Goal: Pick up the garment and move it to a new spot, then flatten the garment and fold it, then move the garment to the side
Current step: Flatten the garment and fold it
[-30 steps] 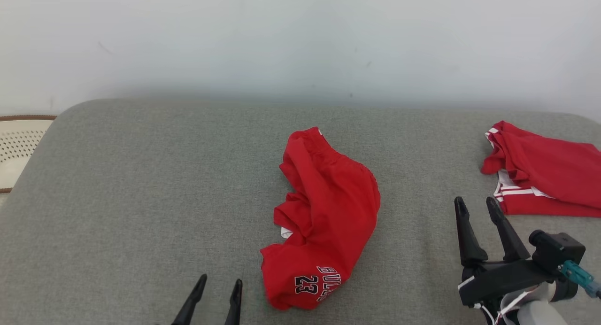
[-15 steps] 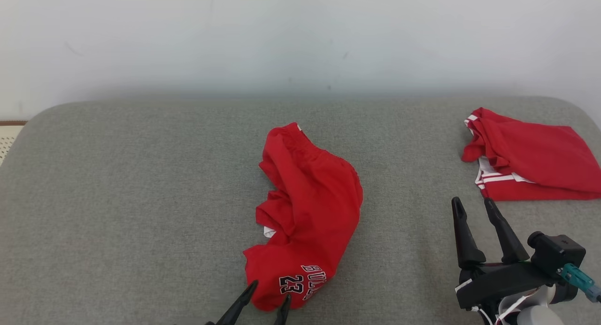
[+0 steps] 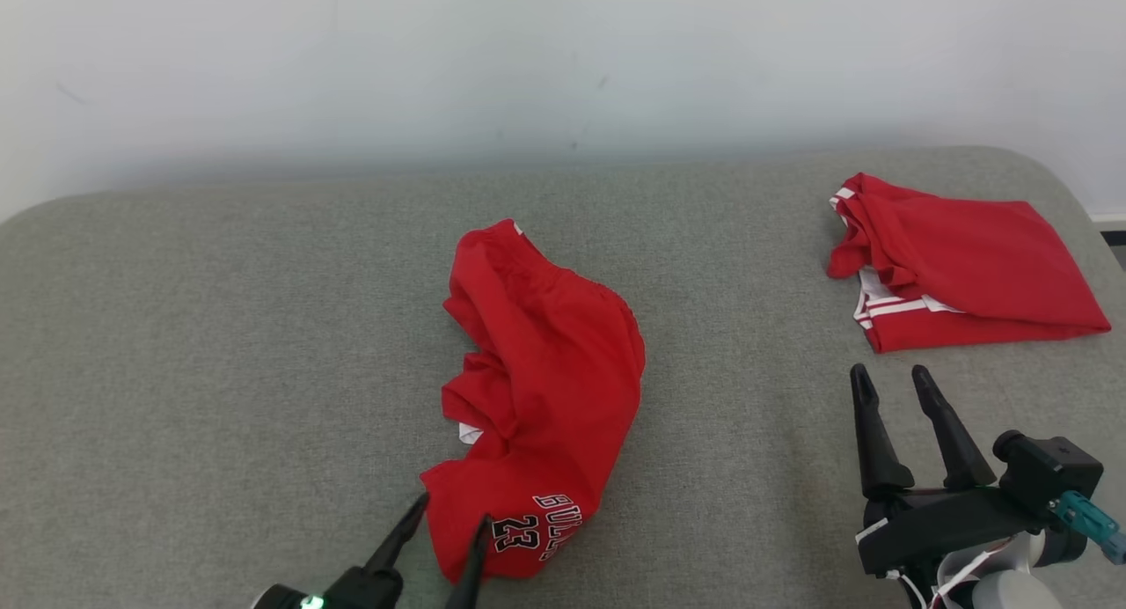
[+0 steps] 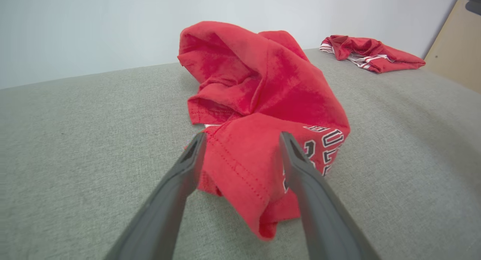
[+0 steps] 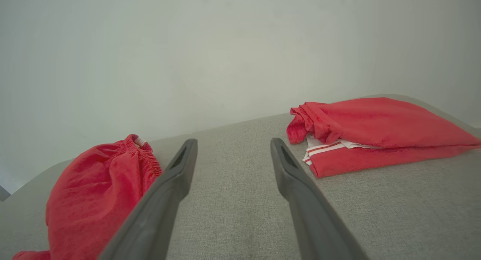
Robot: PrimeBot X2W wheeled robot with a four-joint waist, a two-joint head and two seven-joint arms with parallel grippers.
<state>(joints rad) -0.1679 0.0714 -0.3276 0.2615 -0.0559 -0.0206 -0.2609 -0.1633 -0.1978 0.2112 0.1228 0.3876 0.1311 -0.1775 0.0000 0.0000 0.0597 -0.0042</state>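
Red basketball shorts (image 3: pixel 541 389) lie crumpled in a loose heap directly ahead of the left gripper (image 3: pixel 453 509). Their near leg hem, stitched and printed with white-and-black "BULLS 23" lettering, sits between that gripper's two long dark fingers (image 4: pixel 176 188). The jaws stand wide apart, straddling the hem corner without pinching it. The cloth looks thin, light and limp, a smooth knit likely to sag and slide rather than keep any shape. The doubled, stitched hem between the fingers appears the firmest place to take hold. The gathered elastic waistband, at the end of the heap farthest from the gripper, would offer a second. A sliver of white shows at a fold just beyond the left fingertip. The right gripper (image 3: pixel 888 373), jaws equally wide and holding nothing, hovers well off to the shorts' right. Just beyond its fingertips and slightly to their right rests a second red garment (image 3: pixel 959 266), folded flat, with white-striped trim. Everything sits on a broad grey cushion (image 3: pixel 220 327) of coarse woven fabric with rounded corners, backed by a plain pale wall (image 3: pixel 528 63).
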